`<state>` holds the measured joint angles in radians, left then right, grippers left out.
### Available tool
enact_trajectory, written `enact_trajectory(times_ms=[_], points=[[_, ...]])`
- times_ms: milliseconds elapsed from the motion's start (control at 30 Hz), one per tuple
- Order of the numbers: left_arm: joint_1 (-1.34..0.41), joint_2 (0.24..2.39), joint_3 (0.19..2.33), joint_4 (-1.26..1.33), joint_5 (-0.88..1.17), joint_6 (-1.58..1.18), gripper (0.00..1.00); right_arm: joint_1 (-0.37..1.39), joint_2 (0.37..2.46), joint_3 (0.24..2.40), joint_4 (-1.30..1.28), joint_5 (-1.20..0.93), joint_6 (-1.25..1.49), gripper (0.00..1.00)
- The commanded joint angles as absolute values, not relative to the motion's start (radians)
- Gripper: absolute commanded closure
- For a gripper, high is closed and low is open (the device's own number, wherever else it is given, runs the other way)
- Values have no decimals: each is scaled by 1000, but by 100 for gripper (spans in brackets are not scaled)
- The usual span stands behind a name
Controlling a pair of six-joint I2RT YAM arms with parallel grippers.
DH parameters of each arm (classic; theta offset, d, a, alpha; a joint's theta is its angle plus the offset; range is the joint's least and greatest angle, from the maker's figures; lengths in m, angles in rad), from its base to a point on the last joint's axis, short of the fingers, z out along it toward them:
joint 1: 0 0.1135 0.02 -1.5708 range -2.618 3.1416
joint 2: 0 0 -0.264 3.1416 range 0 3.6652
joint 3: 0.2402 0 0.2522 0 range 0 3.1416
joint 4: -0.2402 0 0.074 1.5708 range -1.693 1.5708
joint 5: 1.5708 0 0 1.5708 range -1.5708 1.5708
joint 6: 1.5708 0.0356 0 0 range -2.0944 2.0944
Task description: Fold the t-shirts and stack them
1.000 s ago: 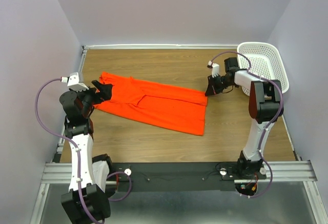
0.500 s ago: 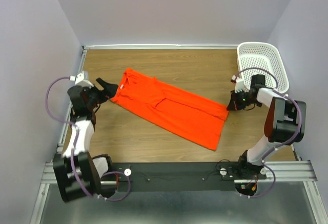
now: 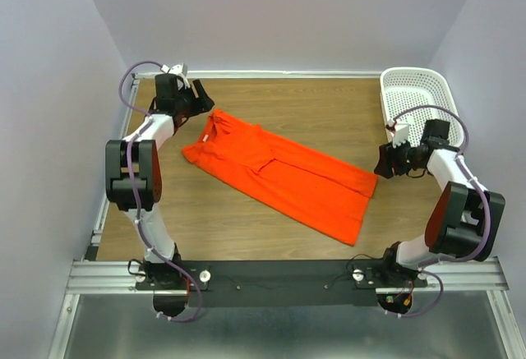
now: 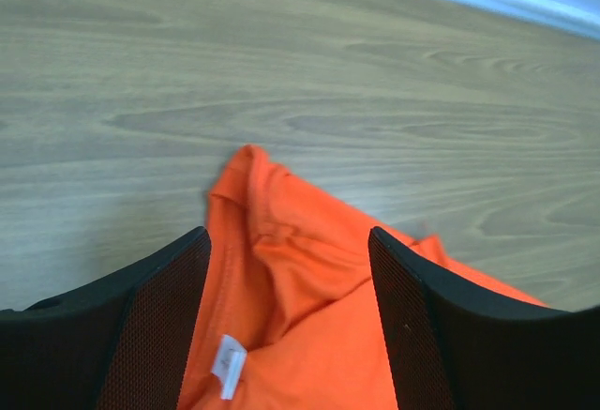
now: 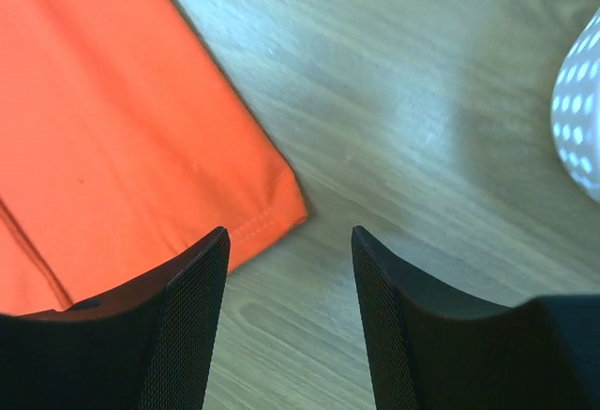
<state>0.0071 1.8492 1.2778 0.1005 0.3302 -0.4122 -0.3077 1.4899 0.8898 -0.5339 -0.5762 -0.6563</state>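
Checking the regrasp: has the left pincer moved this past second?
Yes: the left pincer swung from the table's left edge toward its far-left corner, by the t-shirt's collar.

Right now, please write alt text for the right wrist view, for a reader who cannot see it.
The right gripper hangs open over the wooden table, near a corner of the flat orange-red t-shirt. A white perforated basket shows at the right edge.

Overhead and close wrist views share the t-shirt.
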Motion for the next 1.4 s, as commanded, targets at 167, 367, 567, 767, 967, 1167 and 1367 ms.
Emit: enact_trajectory(times_ms=[167,367,567,767,967,1167,1367], points=[[2,2035,1445,-116,285,-275,28,-313,1485,954,-597,-767,-657,37],[-35,2144,1577,-202,330,-242,30,-313,1529,946,-600,-787,-664,37],[-37,2233,1679,-293,298,-235,38,-313,1539,945,-600,-772,-663,37],[-37,2281,1738,-347,238,-233,61,-311,1568,960,-597,-729,-653,37],[-35,2312,1784,-360,233,-244,84,-313,1578,953,-592,-704,-652,37],[-35,2384,1906,-406,255,-241,86,-313,1617,953,-575,-664,-669,37],[-28,2514,2136,-497,216,-255,84,-313,1583,933,-577,-712,-703,38]])
